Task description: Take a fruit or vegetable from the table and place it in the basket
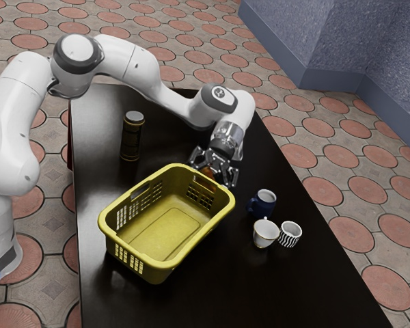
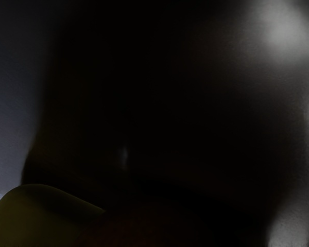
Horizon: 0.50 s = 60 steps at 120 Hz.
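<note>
I report the gripper (image 1: pixel 212 174) beside the near end wall of the yellow basket (image 1: pixel 156 272), as reckoned from the jaws. I cannot tell whether the jaws are open or closed. An orange-brown item (image 1: pixel 207 172), presumably the fruit or vegetable, is seen at the jaws, just past the basket's rim; whether it is gripped, I cannot determine. The wrist view is mostly dark, with a dim reddish patch at its lower edge and an olive shape (image 2: pixel 33 218) beside that patch, identity unconfirmed.

Near the jaws, outside the basket, a blue mug (image 1: pixel 264 205) stands upright on the black table (image 1: pixel 266 294). Farther from the jaws are a white cup (image 1: pixel 264 236) and a striped cup (image 1: pixel 291 234), close together. A dark canister (image 1: pixel 131 140) stands upright, well apart from the jaws
</note>
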Each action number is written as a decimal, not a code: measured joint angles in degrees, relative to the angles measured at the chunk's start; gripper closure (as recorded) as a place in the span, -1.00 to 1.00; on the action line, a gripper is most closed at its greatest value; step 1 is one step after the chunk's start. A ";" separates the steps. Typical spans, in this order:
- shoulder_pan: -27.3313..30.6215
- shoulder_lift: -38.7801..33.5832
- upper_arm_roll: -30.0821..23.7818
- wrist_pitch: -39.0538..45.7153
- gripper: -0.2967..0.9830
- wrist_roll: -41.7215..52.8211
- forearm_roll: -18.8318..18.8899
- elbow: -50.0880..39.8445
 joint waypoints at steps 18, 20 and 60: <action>-0.36 0.07 0.09 -0.28 0.13 0.14 -0.22 0.02; -0.40 0.07 0.09 -0.32 0.15 0.15 -0.23 0.02; 1.25 1.49 -6.17 -2.19 0.08 -1.23 3.00 3.90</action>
